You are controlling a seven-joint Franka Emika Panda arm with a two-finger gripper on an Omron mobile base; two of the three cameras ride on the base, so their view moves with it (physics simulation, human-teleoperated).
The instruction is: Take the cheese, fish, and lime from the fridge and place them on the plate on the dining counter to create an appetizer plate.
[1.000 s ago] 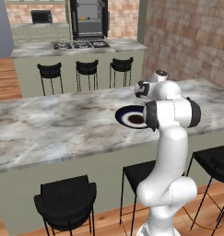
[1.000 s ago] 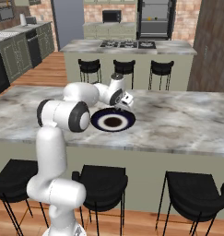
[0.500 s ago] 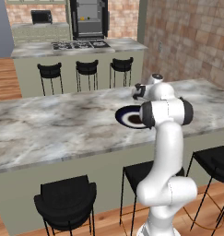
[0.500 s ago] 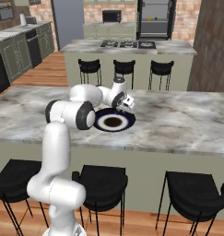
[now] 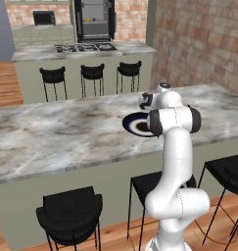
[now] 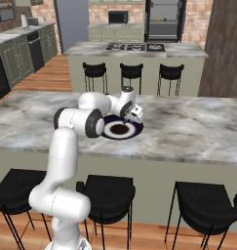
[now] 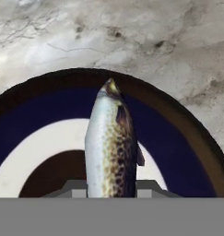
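The fish (image 7: pixel 111 147) is in the claw (image 7: pixel 109 186); it sticks out straight ahead of the claw, silver on one side and brown with spots on the other; the two fingers are shut tight on the middle of its body. Right under the fish is the plate (image 7: pixel 35 115), with its dark blue rim, white ring and dark middle; the nose of the fish reaches out to the far rim of the plate. I cannot tell if the fish is touching the plate or is just above it. The plate sits on the bench (image 6: pixel 188 127), the long marble dining one, and the claw (image 6: pixel 134 113) hangs over the plate; black stools (image 6: pixel 108 193) stand along the near side of the bench.

So the step now is putting the fish on the plate. I think the next move is to go down a little if there is a gap, then let go so the fish lies flat inside the rim; after that the arm should lift away gently so it does not knock the fish off. No cheese or lime shows on the plate, so those look like jobs not done yet.
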